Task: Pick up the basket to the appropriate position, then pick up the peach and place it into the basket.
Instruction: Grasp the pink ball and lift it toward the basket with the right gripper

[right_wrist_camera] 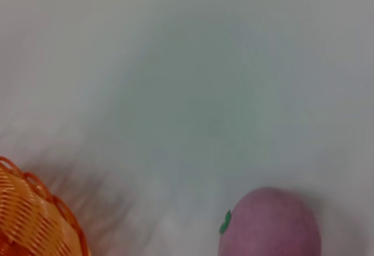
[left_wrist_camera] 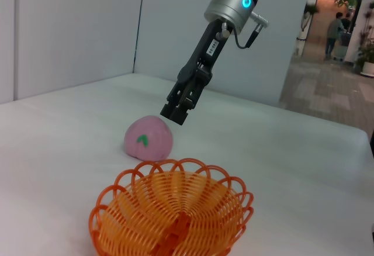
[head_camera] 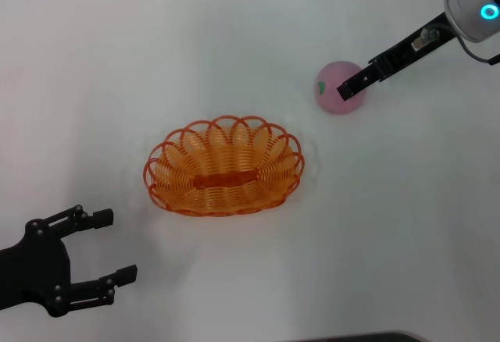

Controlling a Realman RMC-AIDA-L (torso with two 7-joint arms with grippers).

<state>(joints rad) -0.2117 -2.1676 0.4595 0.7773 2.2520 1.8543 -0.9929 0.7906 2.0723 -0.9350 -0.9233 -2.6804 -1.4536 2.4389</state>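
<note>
The orange wire basket [head_camera: 223,167] sits upright on the white table, in the middle of the head view. Right and beyond it lies the pink peach [head_camera: 334,86], green mark facing the basket. My right gripper [head_camera: 348,89] reaches in from the upper right, its tip just above the peach's near side. In the left wrist view the right gripper [left_wrist_camera: 175,112] hangs close over the peach [left_wrist_camera: 148,138], behind the basket [left_wrist_camera: 173,216]. The right wrist view catches the peach [right_wrist_camera: 270,224] and a piece of the basket's rim [right_wrist_camera: 36,218]. My left gripper [head_camera: 117,246] is open, low at the left, apart from the basket.
The white table [head_camera: 250,37] carries nothing else. In the left wrist view, white partition walls [left_wrist_camera: 70,28] stand behind the table, and an open hall with people lies far off.
</note>
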